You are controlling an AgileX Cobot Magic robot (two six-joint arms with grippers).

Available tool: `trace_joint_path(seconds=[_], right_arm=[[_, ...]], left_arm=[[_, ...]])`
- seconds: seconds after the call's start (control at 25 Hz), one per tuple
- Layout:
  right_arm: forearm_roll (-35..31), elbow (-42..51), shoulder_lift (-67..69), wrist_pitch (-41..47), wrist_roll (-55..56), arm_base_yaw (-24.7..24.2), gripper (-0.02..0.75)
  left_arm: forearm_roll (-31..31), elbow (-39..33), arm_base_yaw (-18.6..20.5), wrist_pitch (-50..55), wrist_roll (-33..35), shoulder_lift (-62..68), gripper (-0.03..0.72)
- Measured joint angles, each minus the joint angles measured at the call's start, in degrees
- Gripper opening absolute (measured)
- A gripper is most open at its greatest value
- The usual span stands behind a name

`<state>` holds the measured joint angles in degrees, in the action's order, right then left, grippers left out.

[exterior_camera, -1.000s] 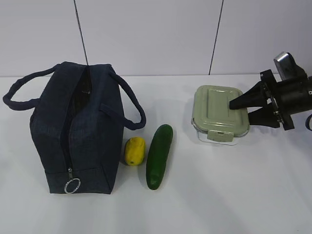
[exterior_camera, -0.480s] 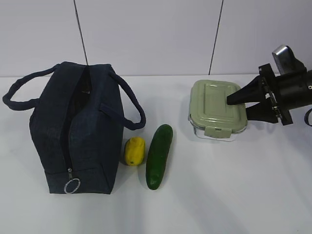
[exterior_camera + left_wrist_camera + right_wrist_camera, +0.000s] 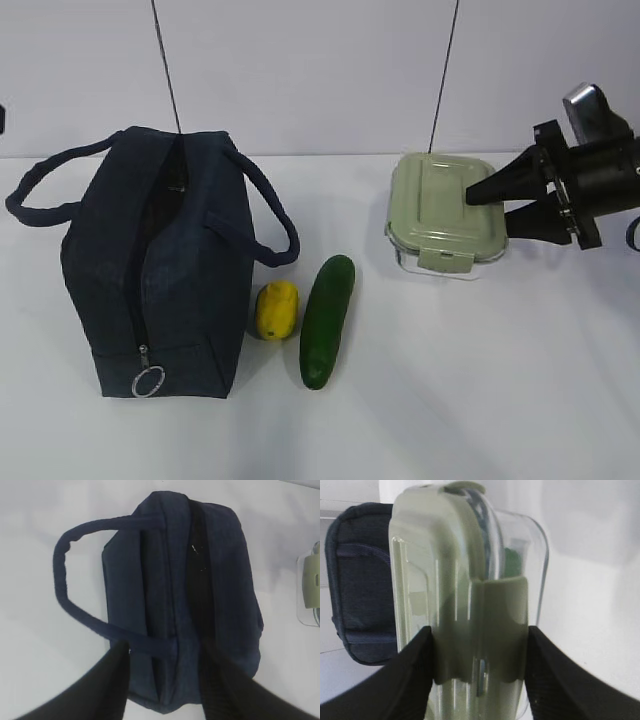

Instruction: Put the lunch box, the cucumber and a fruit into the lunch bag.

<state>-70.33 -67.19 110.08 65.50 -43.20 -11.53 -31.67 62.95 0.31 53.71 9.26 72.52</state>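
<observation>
My right gripper (image 3: 487,213) is shut on the right end of the lunch box (image 3: 440,205), a clear container with a sage-green lid, held just above the table. In the right wrist view the lunch box (image 3: 470,580) fills the space between the fingers of the right gripper (image 3: 477,650). The navy lunch bag (image 3: 160,260) stands at the left, its top zipper open. The yellow fruit (image 3: 276,309) and the dark green cucumber (image 3: 327,320) lie side by side to its right. My left gripper (image 3: 165,652) hangs open to the left of the lunch bag (image 3: 200,580), holding nothing.
The white table (image 3: 450,400) has bare room in front of the lunch box and to the right of the cucumber. A pale wall (image 3: 320,70) with dark seams rises behind the table. The bag's loop handles (image 3: 265,215) stick out to both sides.
The right gripper has raised the lunch box off the table, carried it slightly up and back, and levelled it. Bag, fruit and cucumber have stayed put.
</observation>
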Motion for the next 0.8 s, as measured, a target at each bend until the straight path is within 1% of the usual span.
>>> trace_joint_path(seconds=[0.44, 0.6, 0.8], right_arm=[[-0.30, -3.98, -1.24, 0.19, 3.50, 0.22, 0.378], [-0.19, -5.12, -1.24, 0.19, 4.83, 1.98, 0.378], [-0.19, -6.76, -1.24, 0.57, 5.83, 5.83, 0.378]], left_arm=[[-12.02, 0.77, 0.00, -3.28, 11.90, 10.54, 0.326], [-12.96, 0.77, 0.00, -3.60, 14.26, 12.61, 0.326], [-13.07, 0.77, 0.00, -3.96, 15.26, 14.93, 0.326]])
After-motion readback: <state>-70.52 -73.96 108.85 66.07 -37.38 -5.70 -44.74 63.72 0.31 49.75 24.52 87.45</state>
